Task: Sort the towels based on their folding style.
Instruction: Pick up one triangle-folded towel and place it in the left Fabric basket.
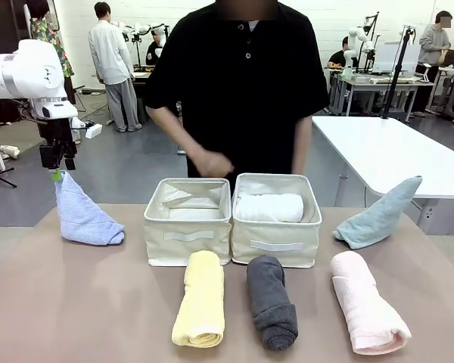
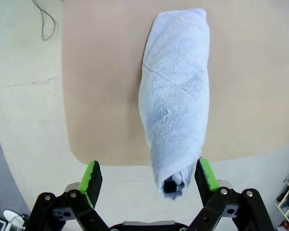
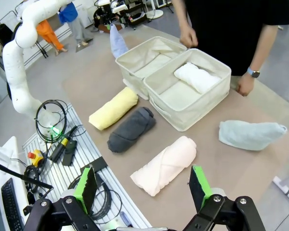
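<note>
At the left end of the table point(image 1: 53, 318), the periwinkle towel point(image 1: 87, 218) leans with its long axis tilted upward. Its point is topmost, between the spread jaws of the left gripper point(image 2: 148, 174). The right gripper point(image 3: 143, 185) hangs above the near edge, jaws spread too.

Open-plan lab: white workbench point(image 1: 393, 151), grey floor point(image 1: 129, 162), people point(image 1: 110, 53) at far desks point(image 1: 363, 85) (cables point(image 3: 50, 118), keyboard point(image 3: 7, 199), red stop button point(image 3: 33, 155) nearby)
</note>
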Available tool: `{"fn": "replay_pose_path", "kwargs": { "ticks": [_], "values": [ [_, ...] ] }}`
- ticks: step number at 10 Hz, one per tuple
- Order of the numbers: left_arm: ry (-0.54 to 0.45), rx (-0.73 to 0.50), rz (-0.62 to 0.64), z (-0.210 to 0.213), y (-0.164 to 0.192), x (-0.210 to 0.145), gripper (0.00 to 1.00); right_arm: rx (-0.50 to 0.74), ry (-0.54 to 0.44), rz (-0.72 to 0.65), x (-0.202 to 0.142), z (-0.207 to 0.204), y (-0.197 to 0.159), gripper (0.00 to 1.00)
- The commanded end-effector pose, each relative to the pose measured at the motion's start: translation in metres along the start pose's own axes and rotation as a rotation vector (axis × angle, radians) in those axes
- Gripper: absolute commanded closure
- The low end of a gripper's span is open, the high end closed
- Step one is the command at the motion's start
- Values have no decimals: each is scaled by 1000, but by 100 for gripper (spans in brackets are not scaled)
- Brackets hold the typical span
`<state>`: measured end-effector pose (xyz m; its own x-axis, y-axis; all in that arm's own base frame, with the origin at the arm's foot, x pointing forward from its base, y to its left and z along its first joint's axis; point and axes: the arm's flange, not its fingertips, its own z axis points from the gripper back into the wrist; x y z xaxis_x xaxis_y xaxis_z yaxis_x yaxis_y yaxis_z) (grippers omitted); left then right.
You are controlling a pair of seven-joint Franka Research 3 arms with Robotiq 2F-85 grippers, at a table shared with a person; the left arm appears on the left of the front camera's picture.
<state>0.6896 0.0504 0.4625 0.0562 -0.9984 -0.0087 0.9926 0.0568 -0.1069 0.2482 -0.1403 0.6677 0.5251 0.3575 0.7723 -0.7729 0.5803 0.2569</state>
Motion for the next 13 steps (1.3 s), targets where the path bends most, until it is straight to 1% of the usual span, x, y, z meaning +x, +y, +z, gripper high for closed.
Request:
{"fn": "replay_pose_path", "kwargs": {
  "ticks": [1,3,5,6,7,8,9,10,13],
  "values": [
    [44,-5,33,-23,-4,5,0,18,-20,15,2,-2,0,0],
    [57,-18,35,-29,-4,7,0,18,-20,15,2,-2,0,0],
    [47,-8,30,-31,-5,7,0,18,-20,15,2,-2,0,0],
    [49,-8,20,-31,-4,7,54,18,-20,15,2,-2,0,0],
    [52,-8,18,-30,-4,6,54,18,-20,15,2,-2,0,0],
    [53,-8,20,-30,-4,6,100,18,-20,15,2,-2,0,0],
    [55,-11,20,-30,-4,6,60,18,-20,15,2,-2,0,0],
    [58,-11,24,-29,-4,5,100,18,-20,15,2,-2,0,0],
    [88,-19,64,-26,-2,3,99,18,-20,15,2,-2,0,0]
  ]
}}
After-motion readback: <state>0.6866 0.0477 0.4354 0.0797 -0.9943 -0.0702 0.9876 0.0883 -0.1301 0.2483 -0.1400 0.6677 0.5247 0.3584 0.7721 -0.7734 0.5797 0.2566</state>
